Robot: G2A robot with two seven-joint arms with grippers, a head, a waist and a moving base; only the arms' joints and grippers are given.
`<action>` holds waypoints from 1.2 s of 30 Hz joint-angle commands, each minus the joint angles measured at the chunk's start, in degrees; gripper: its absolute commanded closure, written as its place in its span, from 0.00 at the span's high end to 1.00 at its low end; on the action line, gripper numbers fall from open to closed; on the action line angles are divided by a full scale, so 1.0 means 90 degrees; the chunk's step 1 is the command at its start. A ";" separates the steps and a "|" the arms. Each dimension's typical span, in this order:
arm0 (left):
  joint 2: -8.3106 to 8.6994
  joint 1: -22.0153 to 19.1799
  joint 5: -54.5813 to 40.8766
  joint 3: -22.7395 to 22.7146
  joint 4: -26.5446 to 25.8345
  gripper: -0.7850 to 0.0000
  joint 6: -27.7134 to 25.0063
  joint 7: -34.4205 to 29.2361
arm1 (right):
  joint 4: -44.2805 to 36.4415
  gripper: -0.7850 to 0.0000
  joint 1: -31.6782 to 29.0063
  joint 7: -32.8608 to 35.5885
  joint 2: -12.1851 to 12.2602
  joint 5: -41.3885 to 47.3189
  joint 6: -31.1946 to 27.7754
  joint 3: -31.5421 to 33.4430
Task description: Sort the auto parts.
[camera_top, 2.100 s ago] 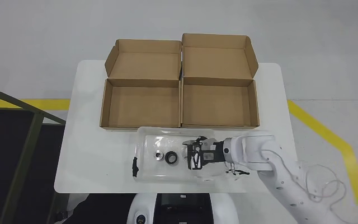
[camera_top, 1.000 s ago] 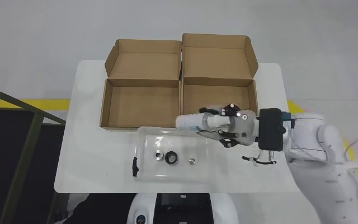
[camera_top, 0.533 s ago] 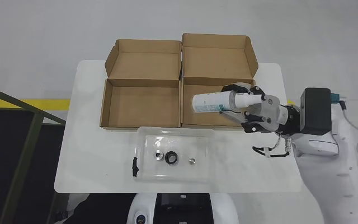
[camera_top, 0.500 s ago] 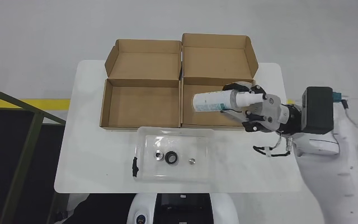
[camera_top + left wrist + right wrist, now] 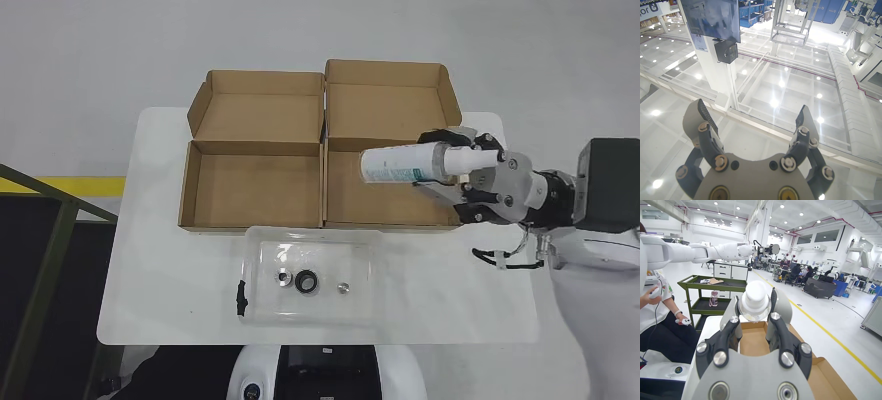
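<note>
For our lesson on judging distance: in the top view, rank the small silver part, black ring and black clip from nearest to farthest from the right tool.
Measured from the right tool, which holds a bottle:
1. The small silver part, right side of the clear tray.
2. The black ring, middle of tray.
3. The black clip, tray's left edge.

Two cardboard boxes (image 5: pixel 255 190), one bottle (image 5: pixel 395 163), one clear tray (image 5: pixel 262 262), perhaps three small parts (image 5: pixel 307 282) inside.

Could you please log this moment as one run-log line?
right gripper: jaws shut on white bottle, over right box | left gripper: jaws open, facing ceiling | clear tray: small parts inside
</note>
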 commanded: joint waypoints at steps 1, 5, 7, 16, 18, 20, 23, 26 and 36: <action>0.0000 0.0000 0.0000 0.0000 0.0000 1.00 0.0000 0.0000 | 0.0066 0.00 0.0032 0.0074 -0.0002 -0.0064 -0.0081 -0.0130; 0.0000 0.0000 0.0000 0.0000 0.0000 1.00 0.0000 0.0000 | 0.0205 0.00 0.0118 0.0230 -0.0023 -0.0402 -0.0122 -0.0469; 0.0000 0.0000 0.0000 0.0000 0.0000 1.00 0.0000 0.0000 | 0.0281 0.00 0.0143 0.0290 -0.0038 -0.0651 -0.0092 -0.0621; 0.0000 0.0000 0.0000 0.0000 0.0000 1.00 0.0000 0.0000 | 0.0612 0.00 0.0083 0.0208 -0.0122 -0.1868 0.0270 -0.1204; 0.0000 0.0000 0.0000 0.0000 0.0000 1.00 0.0000 0.0000 | 0.0731 0.00 0.0069 0.0146 -0.0138 -0.2128 0.0391 -0.1283; 0.0000 0.0000 0.0000 0.0000 0.0000 1.00 0.0000 0.0000 | 0.0897 0.00 0.0075 0.0152 -0.0149 -0.2387 0.0520 -0.1350; 0.0000 0.0000 0.0000 0.0000 0.0000 1.00 0.0000 0.0000 | 0.1182 0.00 0.0115 0.0143 -0.0173 -0.2597 0.0631 -0.1497; 0.0000 0.0000 0.0000 0.0000 0.0000 1.00 0.0000 0.0000 | 0.1458 0.00 0.0209 0.0149 -0.0200 -0.2740 0.0713 -0.1653; 0.0000 0.0000 0.0000 0.0000 0.0000 1.00 0.0000 0.0000 | 0.2361 0.00 0.0672 0.0582 -0.0321 -0.3009 0.1118 -0.2232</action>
